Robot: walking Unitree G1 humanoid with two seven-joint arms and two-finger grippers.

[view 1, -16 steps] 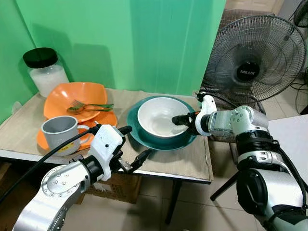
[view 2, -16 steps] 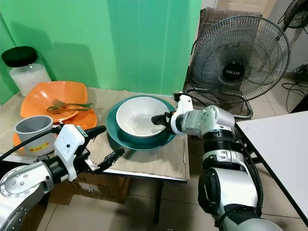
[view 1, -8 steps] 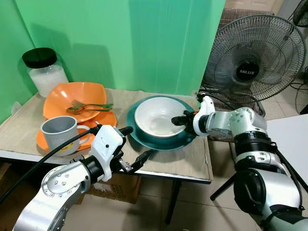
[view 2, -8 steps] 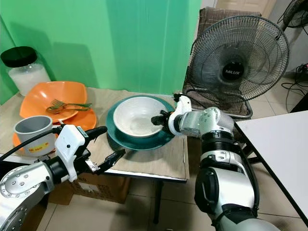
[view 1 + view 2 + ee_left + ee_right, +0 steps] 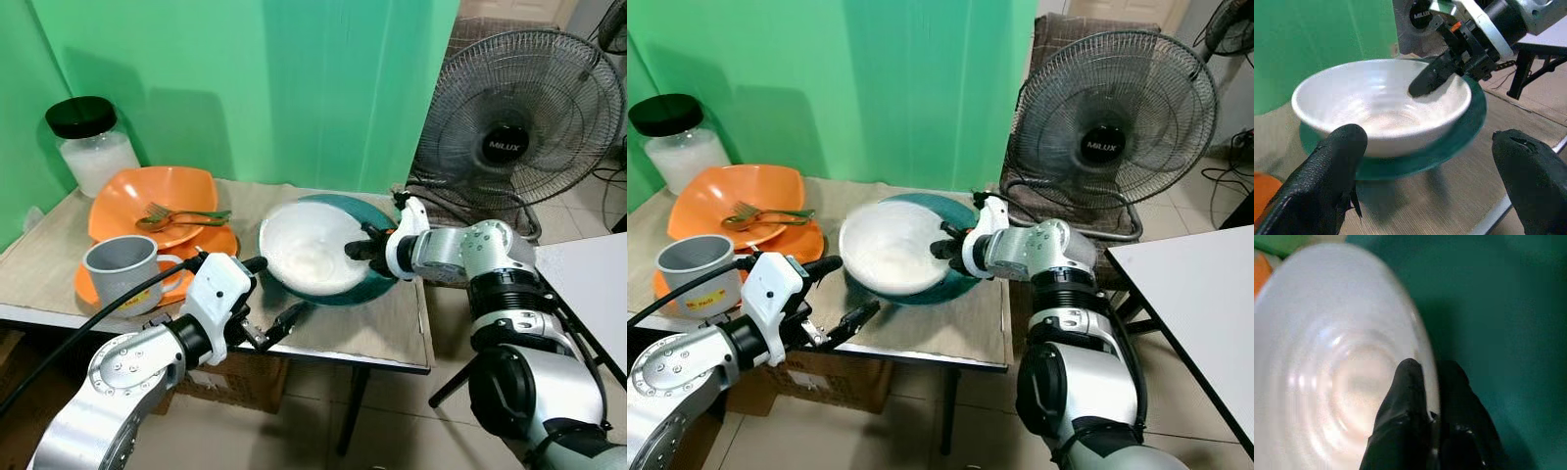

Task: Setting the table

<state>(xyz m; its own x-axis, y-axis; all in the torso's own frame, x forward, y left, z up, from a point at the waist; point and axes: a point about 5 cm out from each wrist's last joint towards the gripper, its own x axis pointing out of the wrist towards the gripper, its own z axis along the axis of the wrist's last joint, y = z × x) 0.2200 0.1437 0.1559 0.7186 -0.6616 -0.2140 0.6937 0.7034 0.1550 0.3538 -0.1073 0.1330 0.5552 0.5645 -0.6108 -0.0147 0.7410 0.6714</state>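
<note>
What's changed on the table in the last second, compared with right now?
The right gripper, shut on the rim of the white bowl, has pulled the bowl toward the robot's left, off the centre of the teal plate. The bowl is now blurred and tilted. The left gripper stayed open at the table edge; the orange plates, fork, grey mug and jar haven't moved.

Both arms are silver metal with rounded joint housings, the left one studded with small screws. Each wrist ends in a glossy white shell. A thick black cable runs along the left arm. The left gripper point(image 5: 263, 297) and right gripper point(image 5: 363, 247) carry long black textured fingers point(image 5: 1327, 183).
</note>
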